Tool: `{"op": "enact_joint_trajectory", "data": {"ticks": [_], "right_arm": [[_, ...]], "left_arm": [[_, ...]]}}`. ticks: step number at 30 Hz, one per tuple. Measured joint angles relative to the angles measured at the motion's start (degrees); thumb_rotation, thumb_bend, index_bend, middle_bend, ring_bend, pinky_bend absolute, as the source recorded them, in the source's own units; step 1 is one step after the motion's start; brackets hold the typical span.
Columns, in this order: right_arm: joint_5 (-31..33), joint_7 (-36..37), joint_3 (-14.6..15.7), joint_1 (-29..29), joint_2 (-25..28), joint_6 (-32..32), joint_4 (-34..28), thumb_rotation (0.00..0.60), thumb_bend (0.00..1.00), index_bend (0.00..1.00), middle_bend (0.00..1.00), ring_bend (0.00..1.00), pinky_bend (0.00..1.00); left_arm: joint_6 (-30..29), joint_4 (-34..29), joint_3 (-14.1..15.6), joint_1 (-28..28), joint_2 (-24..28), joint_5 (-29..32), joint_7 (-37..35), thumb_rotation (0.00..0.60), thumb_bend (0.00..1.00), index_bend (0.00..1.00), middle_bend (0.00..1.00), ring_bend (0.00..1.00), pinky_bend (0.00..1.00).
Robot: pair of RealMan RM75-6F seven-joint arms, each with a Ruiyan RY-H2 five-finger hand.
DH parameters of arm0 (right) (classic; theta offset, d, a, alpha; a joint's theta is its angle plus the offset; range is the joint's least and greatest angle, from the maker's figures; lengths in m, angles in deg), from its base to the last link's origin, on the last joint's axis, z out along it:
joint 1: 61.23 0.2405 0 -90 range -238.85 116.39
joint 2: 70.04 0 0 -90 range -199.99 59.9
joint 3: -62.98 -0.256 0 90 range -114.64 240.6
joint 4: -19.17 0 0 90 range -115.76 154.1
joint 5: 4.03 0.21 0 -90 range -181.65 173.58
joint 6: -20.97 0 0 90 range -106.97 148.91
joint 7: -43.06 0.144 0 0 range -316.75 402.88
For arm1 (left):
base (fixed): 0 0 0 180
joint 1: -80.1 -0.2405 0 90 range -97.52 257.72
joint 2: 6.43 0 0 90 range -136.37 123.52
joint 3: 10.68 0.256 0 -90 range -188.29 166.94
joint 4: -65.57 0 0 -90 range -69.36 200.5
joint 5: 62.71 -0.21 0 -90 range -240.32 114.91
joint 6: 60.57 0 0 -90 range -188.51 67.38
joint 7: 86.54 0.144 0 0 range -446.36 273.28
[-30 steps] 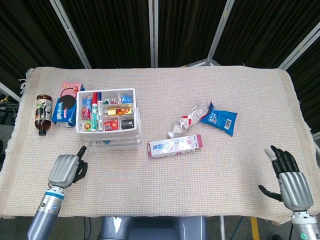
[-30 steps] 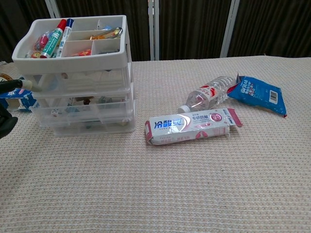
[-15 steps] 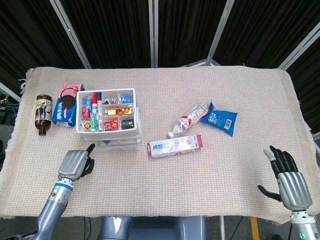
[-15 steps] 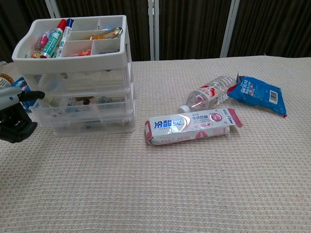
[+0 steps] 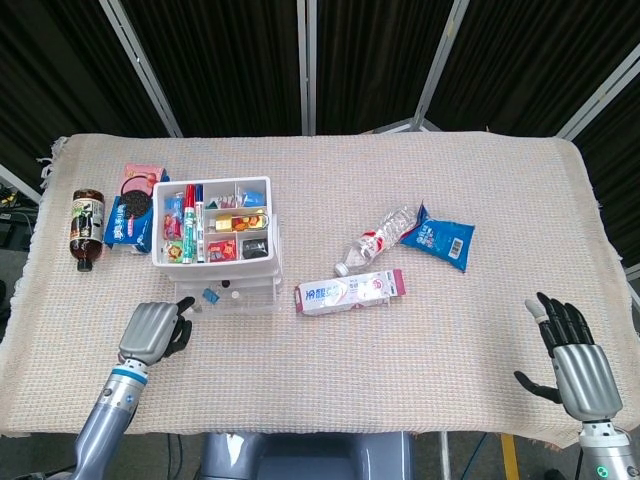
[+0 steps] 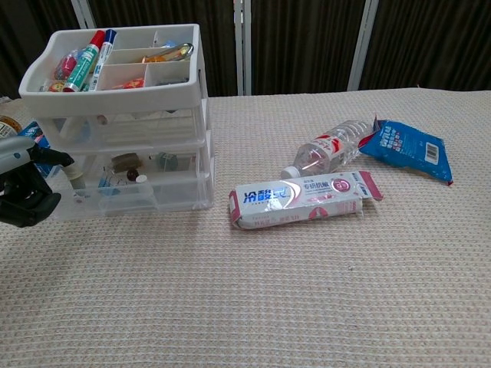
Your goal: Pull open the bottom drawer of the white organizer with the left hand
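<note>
From the head view, the white organizer (image 5: 218,236) stands at the table's left, and its bottom drawer (image 5: 222,298) juts out toward the near edge, small items showing inside. The left hand (image 5: 152,331) has fingers curled, one fingertip touching the drawer's near left corner. The right hand (image 5: 577,366) rests open at the near right.

From the chest view, the bottom drawer (image 6: 123,198) is partly open; judging by this, the pull looks only partly done, with more travel left. The left hand (image 6: 23,184) hooks its front.

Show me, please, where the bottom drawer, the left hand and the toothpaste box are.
bottom drawer (image 6: 115,201), chest view, clear front wall.
left hand (image 5: 152,331), head view, back of the hand.
toothpaste box (image 6: 303,199), chest view, middle of its printed face.
</note>
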Motion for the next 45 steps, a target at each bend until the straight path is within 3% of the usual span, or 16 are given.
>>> {"op": "enact_joint_trajectory", "data": {"ticks": [28, 39, 42, 45], "right_arm": [[-0.1, 0.0, 0.1, -0.1, 0.1, 0.2, -0.3, 0.6, 0.05, 0.0, 0.0, 0.0, 0.0], [-0.1, -0.5, 0.1, 0.0, -0.2, 0.0, -0.2, 0.6, 0.05, 0.0, 0.0, 0.0, 0.0], [0.0, -0.5, 0.1, 0.0, -0.2, 0.0, -0.3, 0.6, 0.05, 0.0, 0.0, 0.0, 0.0], [-0.1, -0.5, 0.1, 0.0, -0.2, 0.0, -0.3, 0.6, 0.05, 0.0, 0.0, 0.0, 0.0]], "left_arm": [[-2.9, -1.8, 7.2, -3.2, 2.3, -9.2, -3.7, 0.6, 0.65, 0.42, 0.89, 0.88, 0.7], [-4.4, -1.6, 8.1, -4.4, 3.2, -11.8, -4.8, 0.6, 0.64, 0.32, 0.89, 0.88, 0.7], [-5.4, -1.6, 7.7, -4.6, 3.6, -12.6, -5.1, 0.6, 0.58, 0.32, 0.89, 0.88, 0.7], [-7.2, -2.0, 7.2, -5.0, 4.1, -13.8, -4.7, 0.6, 0.43, 0.31, 0.89, 0.88, 0.7]]}}
